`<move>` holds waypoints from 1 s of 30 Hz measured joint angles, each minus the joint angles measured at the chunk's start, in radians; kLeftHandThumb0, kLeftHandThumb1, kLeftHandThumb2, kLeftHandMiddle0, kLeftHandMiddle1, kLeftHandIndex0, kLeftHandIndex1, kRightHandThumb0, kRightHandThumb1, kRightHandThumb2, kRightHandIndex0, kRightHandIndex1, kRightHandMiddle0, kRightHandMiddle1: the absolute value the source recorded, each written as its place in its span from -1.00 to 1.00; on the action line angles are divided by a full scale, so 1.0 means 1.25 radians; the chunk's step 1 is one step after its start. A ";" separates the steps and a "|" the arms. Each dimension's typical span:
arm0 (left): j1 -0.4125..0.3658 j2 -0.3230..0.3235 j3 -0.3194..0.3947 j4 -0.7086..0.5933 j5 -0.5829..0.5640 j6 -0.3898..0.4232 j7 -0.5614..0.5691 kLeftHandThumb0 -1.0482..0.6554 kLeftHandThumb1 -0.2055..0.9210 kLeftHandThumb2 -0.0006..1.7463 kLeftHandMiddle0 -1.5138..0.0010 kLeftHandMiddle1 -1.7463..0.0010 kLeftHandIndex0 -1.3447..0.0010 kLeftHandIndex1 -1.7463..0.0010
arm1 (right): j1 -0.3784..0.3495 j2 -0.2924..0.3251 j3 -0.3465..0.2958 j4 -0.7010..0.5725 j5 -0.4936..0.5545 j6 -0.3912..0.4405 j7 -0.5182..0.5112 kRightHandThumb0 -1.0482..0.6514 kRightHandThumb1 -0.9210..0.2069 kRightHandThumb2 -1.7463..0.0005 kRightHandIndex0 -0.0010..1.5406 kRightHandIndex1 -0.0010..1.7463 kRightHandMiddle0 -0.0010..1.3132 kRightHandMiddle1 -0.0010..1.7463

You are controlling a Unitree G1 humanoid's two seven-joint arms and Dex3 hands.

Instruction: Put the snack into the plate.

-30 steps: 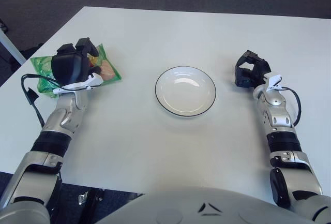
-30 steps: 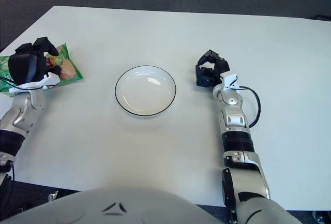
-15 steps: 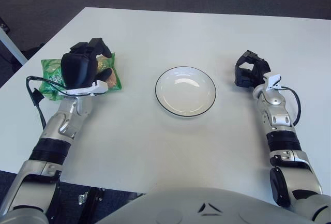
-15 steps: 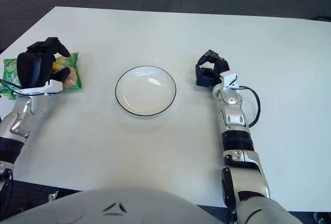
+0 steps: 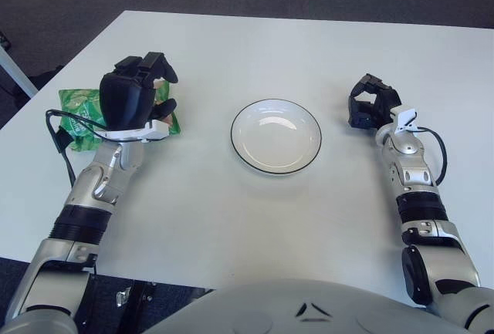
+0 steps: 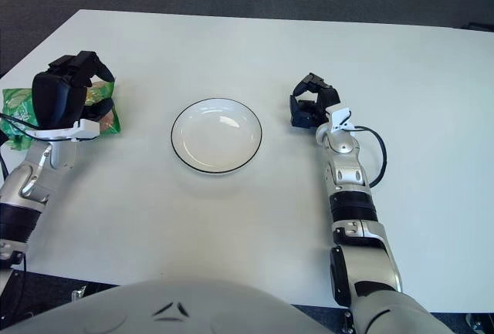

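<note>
1. The left hand is shifting rightward, toward the plate, compared with a second ago; it is now showing over the right end of the snack rather than over its middle.
2. The snack (a green bag) is lying on the desk at the far left, well apart from the plate. More of its left part is showing now than a second ago, since the hand is covering less of it.
3. The left hand's fingers are curling forward and down over the bag's right end, with one tip near its edge. Whether they are actually pinching the bag I cannot tell; the palm is hiding the contact.
4. The bag is looking slightly displaced from where it lay a second ago (dragged or nudged, probably, rather than lifted).
5. The right hand is showing just right of the plate, fingers curled and holding nothing, in much the same place as before.
6. The plate is sitting bare at mid-desk.
7. Judgement: the pick-up is not yet secured, so the carry to the plate is still waiting on a firm grip.
</note>
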 measured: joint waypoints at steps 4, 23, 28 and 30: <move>-0.007 -0.007 0.002 -0.020 0.004 0.005 -0.020 0.23 -0.77 1.00 -0.21 -0.94 -0.01 -1.00 | 0.000 0.000 0.000 0.000 -0.001 0.000 0.000 -0.34 0.10 -0.53 0.70 1.00 -0.04 1.00; 0.051 0.042 0.047 -0.172 0.028 0.045 -0.239 0.23 -0.66 0.93 -0.14 -0.97 0.06 -1.00 | 0.002 0.000 0.007 -0.002 -0.020 -0.001 0.000 -0.33 0.06 -0.50 0.71 1.00 -0.07 1.00; 0.107 0.100 0.086 -0.206 0.083 0.083 -0.305 0.23 -0.70 0.97 -0.15 -0.99 0.03 -0.99 | 0.003 0.000 0.006 -0.005 -0.020 -0.001 0.000 -0.33 0.06 -0.50 0.72 1.00 -0.07 1.00; 0.122 0.115 0.098 -0.205 0.100 0.097 -0.312 0.22 -0.64 0.93 -0.09 -1.00 0.03 -0.99 | 0.004 -0.002 0.004 -0.006 -0.020 -0.001 0.000 -0.33 0.06 -0.50 0.71 1.00 -0.07 1.00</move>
